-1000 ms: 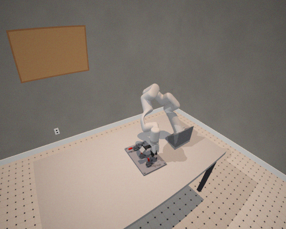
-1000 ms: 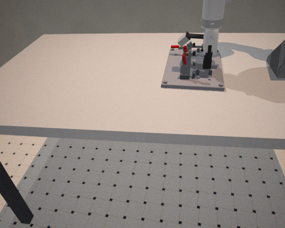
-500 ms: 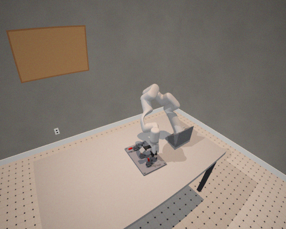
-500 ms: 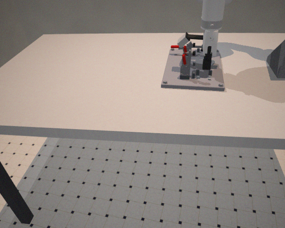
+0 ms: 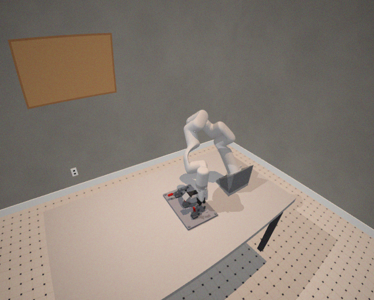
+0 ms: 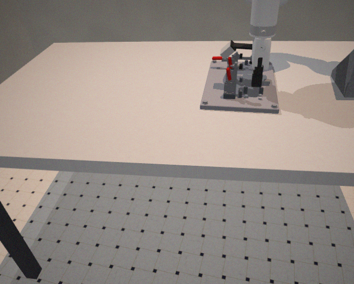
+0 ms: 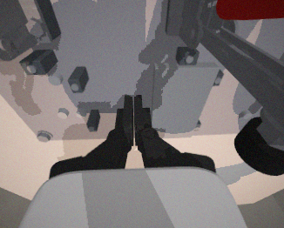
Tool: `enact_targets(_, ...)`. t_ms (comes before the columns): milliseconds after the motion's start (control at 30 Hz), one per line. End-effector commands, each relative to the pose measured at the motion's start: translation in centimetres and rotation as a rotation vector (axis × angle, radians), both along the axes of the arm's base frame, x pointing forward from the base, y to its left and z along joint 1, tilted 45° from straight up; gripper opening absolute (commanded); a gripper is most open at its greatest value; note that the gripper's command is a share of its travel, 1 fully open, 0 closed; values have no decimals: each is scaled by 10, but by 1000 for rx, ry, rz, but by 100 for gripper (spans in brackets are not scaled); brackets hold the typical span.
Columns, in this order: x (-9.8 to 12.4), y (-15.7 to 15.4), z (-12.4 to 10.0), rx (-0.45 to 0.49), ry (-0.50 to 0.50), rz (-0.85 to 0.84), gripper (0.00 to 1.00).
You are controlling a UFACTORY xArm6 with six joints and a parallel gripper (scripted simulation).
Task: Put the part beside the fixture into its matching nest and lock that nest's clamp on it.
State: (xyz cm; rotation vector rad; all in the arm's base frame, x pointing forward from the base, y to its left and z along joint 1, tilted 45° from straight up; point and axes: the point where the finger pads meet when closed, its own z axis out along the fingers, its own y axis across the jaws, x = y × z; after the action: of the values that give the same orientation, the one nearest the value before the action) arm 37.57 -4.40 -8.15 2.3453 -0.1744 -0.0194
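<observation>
My gripper [image 7: 133, 106] [image 6: 256, 84] [image 5: 199, 203] is shut with nothing between its fingers. It points down low over the grey fixture plate [image 6: 239, 105] [image 5: 187, 223] [image 7: 104, 39], near the plate's edge. In the wrist view a light grey block, the part [image 7: 187, 100], lies flat on the plate just right of my fingertips, apart from them. A dark clamp bar [image 7: 244, 57] with a red handle [image 7: 250, 9] runs past its right side; I cannot tell whether the bar touches it. Three red clamp handles [image 6: 217, 57] [image 6: 229, 60] [image 6: 228, 73] show on the plate's left side; two stand raised.
Small dark blocks and round pads [image 7: 78, 80] [image 7: 38, 61] stand on the plate left of my fingers. A black rounded piece [image 7: 259, 148] is close at the right. A dark grey box [image 5: 235, 182] [image 6: 343, 76] stands on the table beside the arm's base.
</observation>
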Motion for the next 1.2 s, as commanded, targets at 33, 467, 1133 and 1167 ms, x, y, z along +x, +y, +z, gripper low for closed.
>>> enact_targets(33,1,-1,2,1,-3,1,0)
enact_targets(467,0,-5,7,1,-3,1,0)
enact_targets(1133,3,8,-7,1,-3,1,0)
enact_targets(1167,3,9,-7,1,-3,1,0)
